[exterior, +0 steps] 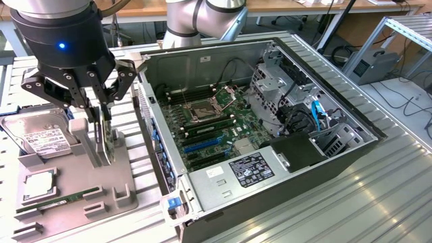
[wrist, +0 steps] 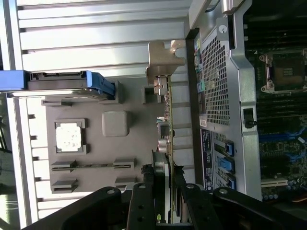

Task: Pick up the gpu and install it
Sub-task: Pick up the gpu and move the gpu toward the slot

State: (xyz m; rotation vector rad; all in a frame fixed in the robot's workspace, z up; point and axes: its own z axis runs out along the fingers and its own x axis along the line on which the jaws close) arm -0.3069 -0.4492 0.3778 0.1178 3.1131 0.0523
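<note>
Grip looks set: the gripper (exterior: 100, 114) is clamped across the upper edge of the gpu (exterior: 103, 139), which stands on edge directly beneath it in the grey holder (exterior: 68, 177). A straight upward pull with no twist should serve best, so the card does not bind in its slot. On one side of the gripper the wall of the computer case (exterior: 164, 152) rises close; on the other side lies the hard drive (exterior: 40, 136); overhead looks free
</note>
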